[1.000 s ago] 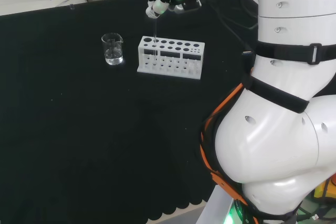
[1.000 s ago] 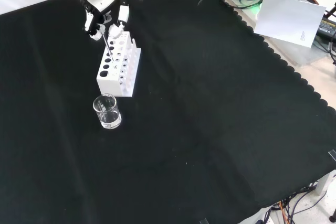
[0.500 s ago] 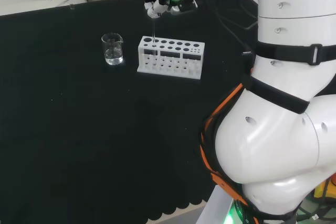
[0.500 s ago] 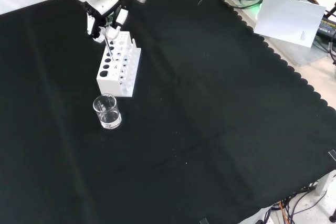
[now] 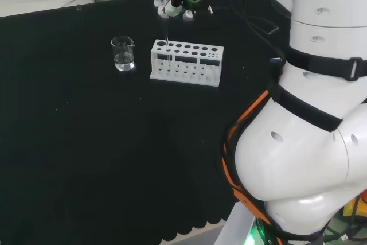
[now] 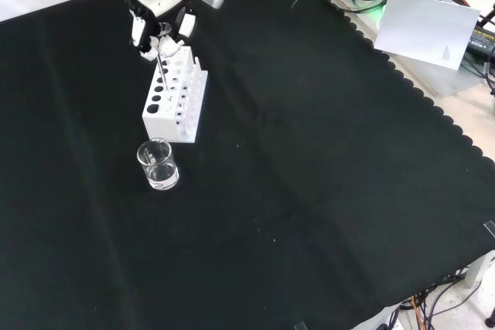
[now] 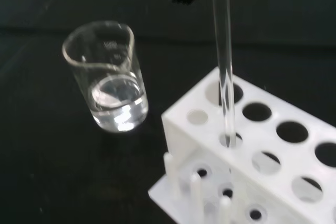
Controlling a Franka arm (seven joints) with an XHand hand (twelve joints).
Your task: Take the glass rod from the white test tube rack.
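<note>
Black cloth (image 6: 309, 152) is carrying rack (image 5: 186, 62) and beaker (image 5: 123, 53); hand (image 6: 158, 7) is pinching rod (image 7: 223, 72), its tip sitting in the rack's second hole from the end.

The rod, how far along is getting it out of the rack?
Done: the hand is shut on the rod's top. In hand: its lower end sits in the second hole from the rack's end. Left: raise it clear, beside the beaker.

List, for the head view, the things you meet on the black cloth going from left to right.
Glass beaker → white test tube rack with the glass rod at its left end, held from above by the hand → the arm's white links.
</note>
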